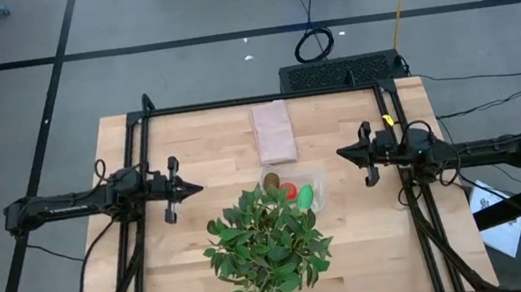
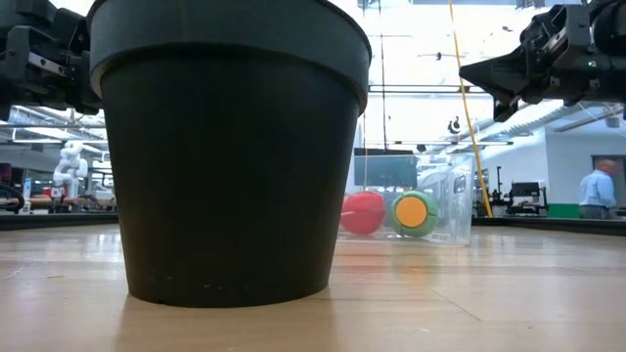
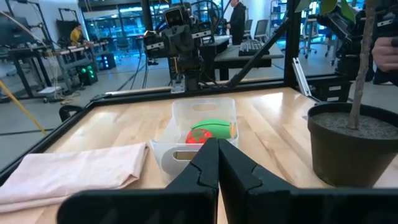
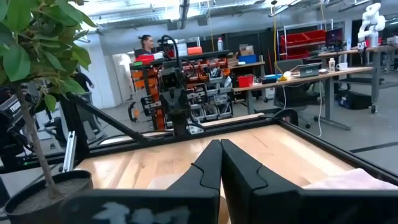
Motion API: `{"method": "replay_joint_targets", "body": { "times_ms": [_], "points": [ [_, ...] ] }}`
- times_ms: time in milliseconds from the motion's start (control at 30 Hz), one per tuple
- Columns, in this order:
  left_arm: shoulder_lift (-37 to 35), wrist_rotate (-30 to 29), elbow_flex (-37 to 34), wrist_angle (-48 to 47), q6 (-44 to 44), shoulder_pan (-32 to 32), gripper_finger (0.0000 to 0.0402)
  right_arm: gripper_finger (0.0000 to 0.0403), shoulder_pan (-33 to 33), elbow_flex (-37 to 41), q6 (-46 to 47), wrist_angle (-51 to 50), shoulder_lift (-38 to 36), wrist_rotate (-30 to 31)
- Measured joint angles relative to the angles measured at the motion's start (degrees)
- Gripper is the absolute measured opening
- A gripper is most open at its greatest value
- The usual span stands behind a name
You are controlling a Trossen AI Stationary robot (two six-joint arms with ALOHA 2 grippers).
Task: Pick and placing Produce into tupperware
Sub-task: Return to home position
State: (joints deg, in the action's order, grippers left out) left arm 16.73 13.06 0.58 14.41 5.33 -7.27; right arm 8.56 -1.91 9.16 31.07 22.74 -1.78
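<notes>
Counter (image 1: 190, 145): pale wood-plank top.
Potted plant (image 1: 269, 241): leafy green, upright in a black pot (image 2: 230, 147), midway along one long edge.
Cloth (image 1: 275, 131): pinkish-beige, folded, lying flat, midway along the opposite long edge.
Person (image 2: 594, 191): standing in the room beyond.

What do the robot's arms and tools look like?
The left arm and right arm are slim, black, jointed, trailing black cables. The left tool and right tool each end in two dark pointed fingers. A yellow tag marks the right arm.
</notes>
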Motion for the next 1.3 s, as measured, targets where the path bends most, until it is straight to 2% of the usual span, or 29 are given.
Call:
{"method": "replay_joint_targets", "body": {
  "times_ms": [400,700,967,1300],
  "points": [
    [0.07,-0.63,0.0,-0.17,-2.49,0.0,0.0016,0.0,-0.02,0.0,-0.63,-0.02,0.0,-0.03],
    [0.07,-2.84,0.0,-0.17,-2.68,0.0,0.0002,0.0,-0.02,0.01,-0.86,-0.01,0.0,-0.04],
    [0.09,-2.94,0.0,-0.2,-2.65,0.0,0.0023,0.0,-0.02,0.02,-0.88,0.38,-0.02,0.03],
    [0.13,-2.98,0.0,-0.85,-2.69,0.0,0.0026,0.0,-0.02,0.02,-0.86,-0.02,-0.02,0.13]
  ]
}}
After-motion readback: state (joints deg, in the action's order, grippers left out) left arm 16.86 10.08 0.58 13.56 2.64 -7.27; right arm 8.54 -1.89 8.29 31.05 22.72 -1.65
